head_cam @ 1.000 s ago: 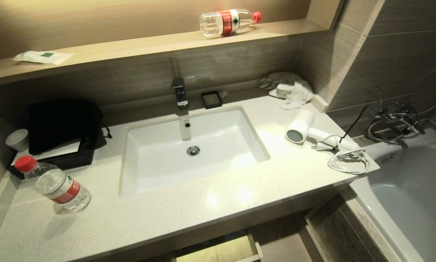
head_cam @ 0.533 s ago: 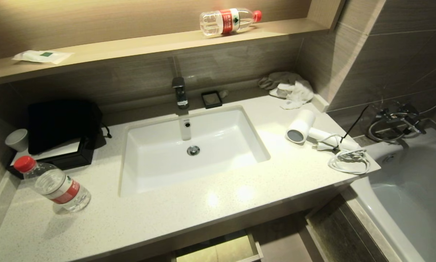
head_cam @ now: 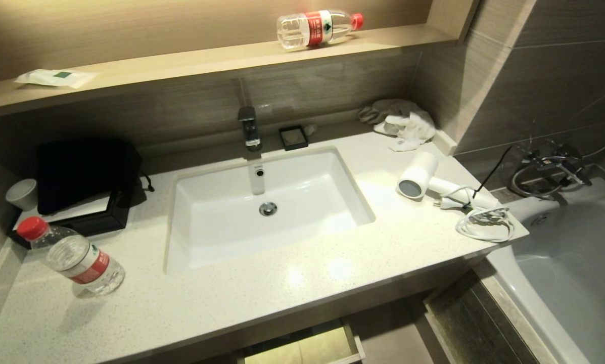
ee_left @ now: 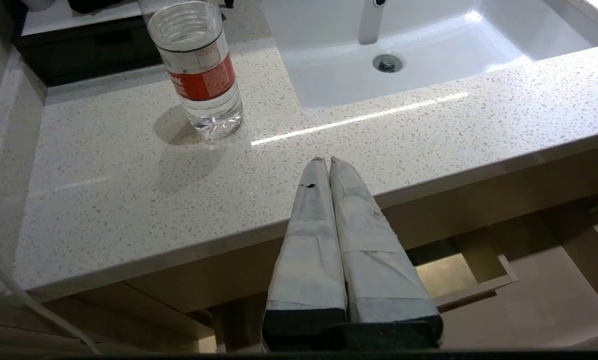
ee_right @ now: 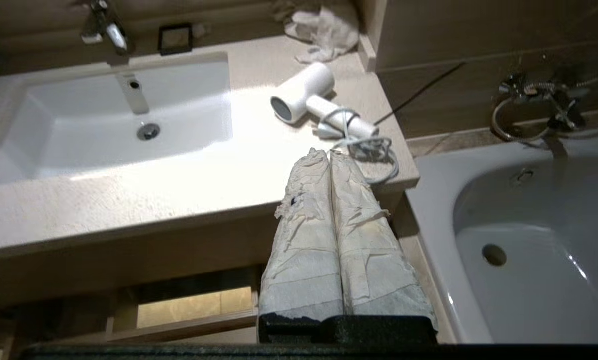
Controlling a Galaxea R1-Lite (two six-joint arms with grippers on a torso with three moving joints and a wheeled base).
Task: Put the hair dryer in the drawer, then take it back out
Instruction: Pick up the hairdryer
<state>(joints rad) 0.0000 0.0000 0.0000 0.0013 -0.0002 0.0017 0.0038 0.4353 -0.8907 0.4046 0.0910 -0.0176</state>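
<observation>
Dryer [head_cam: 417, 175] lying on counter [head_cam: 262, 298], right of sink [head_cam: 191, 253], cord [head_cam: 484, 225] sitting coiled by handle near counter edge. Drawer [head_cam: 302, 349] sticking out below counter, nothing showing inside it. Right gripper [ee_right: 328, 154] hanging in front of counter near dryer, fingers pressed together, holding nothing. Left gripper [ee_left: 327, 161] waiting by counter front, fingers together too. Bottle [head_cam: 72, 255] standing left of sink.

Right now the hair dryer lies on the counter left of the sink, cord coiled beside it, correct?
Not quite: the hair dryer lies on the counter right of the sink, not left. The cord is coiled beside it, as the head view shows.
</observation>
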